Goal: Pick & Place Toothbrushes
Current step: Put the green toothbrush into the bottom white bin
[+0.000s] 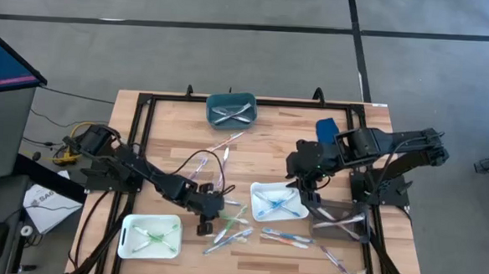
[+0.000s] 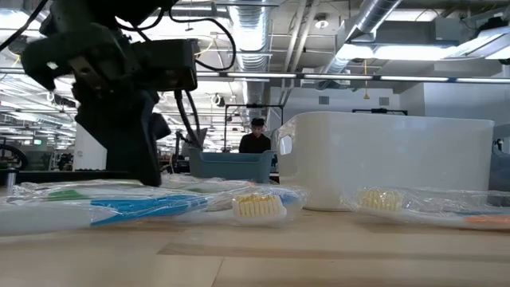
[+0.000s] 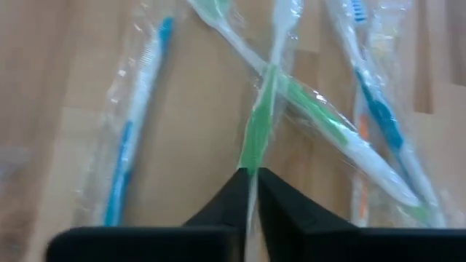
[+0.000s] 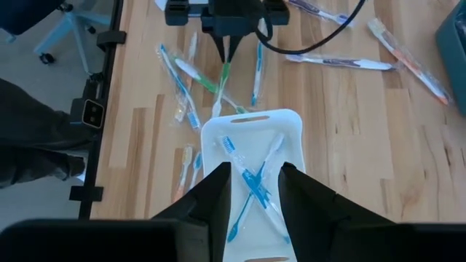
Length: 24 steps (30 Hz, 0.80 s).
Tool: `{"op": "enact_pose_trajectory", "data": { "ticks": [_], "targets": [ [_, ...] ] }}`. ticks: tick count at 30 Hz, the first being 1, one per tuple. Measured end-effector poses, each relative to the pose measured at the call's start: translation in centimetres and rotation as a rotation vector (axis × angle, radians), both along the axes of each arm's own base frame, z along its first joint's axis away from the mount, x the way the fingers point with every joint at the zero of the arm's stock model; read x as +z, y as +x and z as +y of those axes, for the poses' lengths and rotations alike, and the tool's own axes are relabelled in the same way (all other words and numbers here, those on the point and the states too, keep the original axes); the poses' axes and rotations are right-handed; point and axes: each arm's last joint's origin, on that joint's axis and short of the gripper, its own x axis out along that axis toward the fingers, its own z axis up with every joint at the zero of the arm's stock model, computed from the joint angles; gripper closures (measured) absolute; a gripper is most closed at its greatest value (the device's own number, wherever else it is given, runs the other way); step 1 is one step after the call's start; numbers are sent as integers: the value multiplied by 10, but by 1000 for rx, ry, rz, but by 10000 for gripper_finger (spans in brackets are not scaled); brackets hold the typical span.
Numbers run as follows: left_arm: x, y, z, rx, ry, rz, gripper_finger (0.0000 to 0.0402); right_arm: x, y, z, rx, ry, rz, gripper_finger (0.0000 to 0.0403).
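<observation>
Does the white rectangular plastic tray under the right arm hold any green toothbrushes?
No, the white rectangular plastic tray holds only blue-and-clear toothbrushes, crossed over one another in the right wrist view.

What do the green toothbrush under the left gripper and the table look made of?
Green toothbrush: glossy plastic handle, seemingly inside a clear crinkled film wrapper that catches glare. Left gripper is shut on it. Table: pale wood, butcher-block style, with visible grain and plank seams, matte finish.
</observation>
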Motion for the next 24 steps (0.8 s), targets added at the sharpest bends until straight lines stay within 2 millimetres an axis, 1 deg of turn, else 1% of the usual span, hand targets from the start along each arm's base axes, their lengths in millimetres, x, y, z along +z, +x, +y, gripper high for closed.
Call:
{"op": "enact_pose_trajectory", "data": {
  "ticks": [2, 7, 11, 17, 21, 24],
  "targets": [
    [0, 0, -1, -14, -22, 8, 394, 0, 0, 1, 3, 0, -1, 294],
    [1, 0, -4, -31, -47, 1, 392, 1, 1, 1, 10, -2, -12, 294],
    [2, 1, -4, -30, -53, -13, 399, 1, 1, 0, 10, -4, -14, 294],
    [2, 2, -2, 6, -69, -10, 399, 1, 1, -1, 7, -4, -14, 294],
    [1, 3, 0, 30, -75, -6, 379, 1, 1, -1, 7, -4, -14, 294],
    [1, 3, 0, 32, -83, -3, 342, 1, 1, -1, 7, -4, -14, 294]
  ]
}}
